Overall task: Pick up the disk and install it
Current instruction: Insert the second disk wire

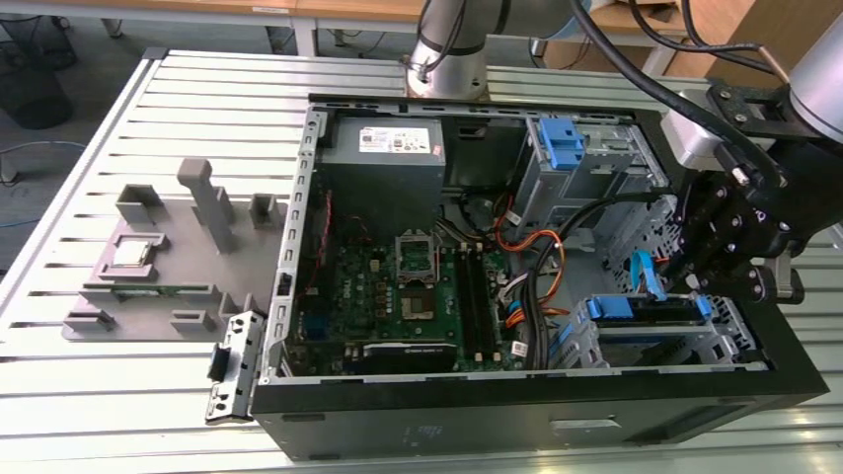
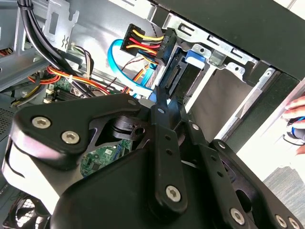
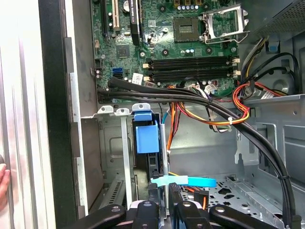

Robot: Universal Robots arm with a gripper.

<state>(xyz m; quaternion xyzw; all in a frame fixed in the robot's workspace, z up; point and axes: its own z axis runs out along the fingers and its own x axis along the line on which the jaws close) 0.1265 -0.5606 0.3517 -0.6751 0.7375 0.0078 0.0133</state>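
the open computer case [image 1: 527,415] lies on its side on the slatted table [image 1: 79,395], its motherboard [image 1: 395,286] and a tangle of cables [image 3: 209,107] exposed. the gripper [image 1: 725,262] hangs over the drive bay at the case's corner nearest the exterior view's right, and the disk [image 1: 642,321] sits in that bay, only its blue rail and an edge showing, the rest hidden by the cage. the gripper's fingers are slightly parted.
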